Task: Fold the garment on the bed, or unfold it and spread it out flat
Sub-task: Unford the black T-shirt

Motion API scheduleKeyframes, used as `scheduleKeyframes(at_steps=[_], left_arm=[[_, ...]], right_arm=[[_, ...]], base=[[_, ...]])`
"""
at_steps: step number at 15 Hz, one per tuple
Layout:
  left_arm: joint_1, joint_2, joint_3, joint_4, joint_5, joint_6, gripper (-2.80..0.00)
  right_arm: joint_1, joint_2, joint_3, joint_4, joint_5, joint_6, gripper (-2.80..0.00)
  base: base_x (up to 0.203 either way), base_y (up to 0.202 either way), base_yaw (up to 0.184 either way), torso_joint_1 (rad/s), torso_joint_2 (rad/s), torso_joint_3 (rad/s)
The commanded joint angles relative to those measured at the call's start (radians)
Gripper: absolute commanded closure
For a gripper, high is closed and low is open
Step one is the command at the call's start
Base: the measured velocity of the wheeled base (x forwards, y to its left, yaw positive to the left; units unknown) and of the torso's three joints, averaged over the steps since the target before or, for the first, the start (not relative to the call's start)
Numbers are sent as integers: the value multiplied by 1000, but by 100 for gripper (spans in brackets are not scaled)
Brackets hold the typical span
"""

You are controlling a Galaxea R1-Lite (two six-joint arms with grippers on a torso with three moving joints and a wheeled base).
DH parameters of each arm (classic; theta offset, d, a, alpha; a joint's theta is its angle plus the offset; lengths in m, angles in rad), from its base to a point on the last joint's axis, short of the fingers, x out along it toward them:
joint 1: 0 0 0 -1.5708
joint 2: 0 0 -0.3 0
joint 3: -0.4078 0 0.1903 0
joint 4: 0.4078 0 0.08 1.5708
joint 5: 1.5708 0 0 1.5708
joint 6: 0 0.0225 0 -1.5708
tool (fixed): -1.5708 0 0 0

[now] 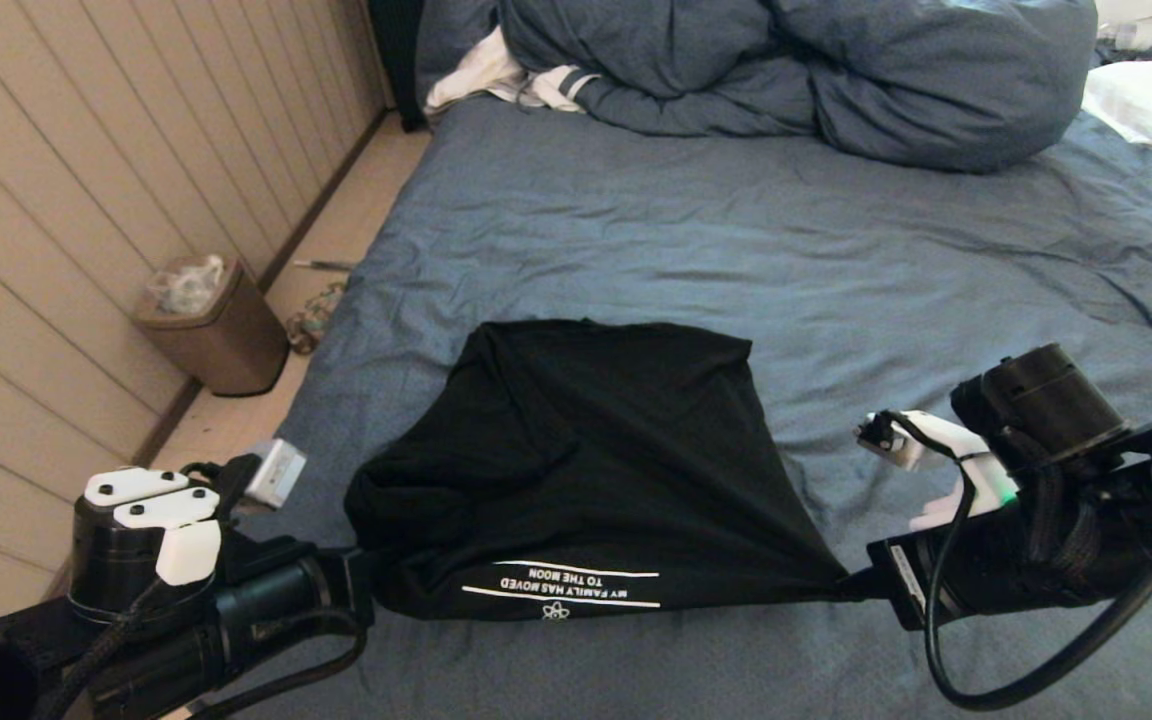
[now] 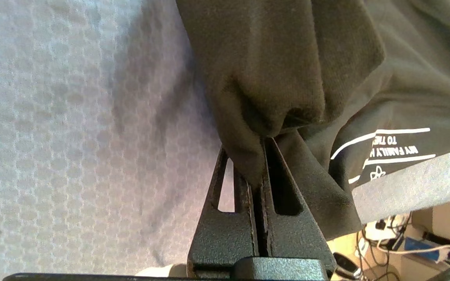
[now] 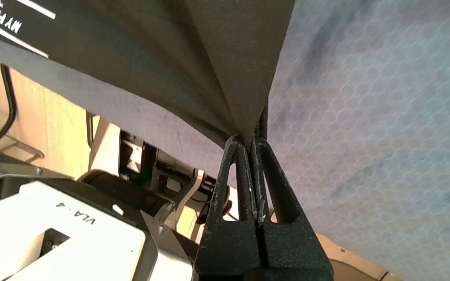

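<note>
Head view: duvet (image 1: 816, 70) beyond garment (image 1: 586, 450).

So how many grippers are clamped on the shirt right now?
2. The left gripper pinches the shirt at its near left corner; the right gripper pinches its near right corner.

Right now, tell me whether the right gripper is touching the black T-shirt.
Touching. The right wrist view shows the right gripper shut on a bunched corner of the black T-shirt, cloth pinched between its fingers.
</note>
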Motion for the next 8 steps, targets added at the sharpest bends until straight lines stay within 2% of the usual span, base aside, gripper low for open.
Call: scheduleKeyframes(at_steps=[1,2,3,4,5,8], left_arm=[[-6,-2,15,-13,-1,-1,0],[-6,1,20,-24,-1,4,0],[-6,4,26,-29,0,10,0],[-6,3,27,-32,5,9,0],[-6,-1,37,-34,12,13,-280],[-5,-15,55,-52,15,29,-280]], right_arm=[[2,-1,11,1,2,2,0],[1,1,14,1,1,2,0],[-1,2,20,0,1,1,-280],[0,1,23,0,2,1,-280],[-1,0,31,0,2,1,-280],[-2,-3,29,0,16,-7,-280]], base=[[0,0,0,0,0,0],[0,0,0,0,0,0],[0,0,0,0,0,0],[0,0,0,0,0,0],[0,0,0,0,0,0],[0,0,0,0,0,0]])
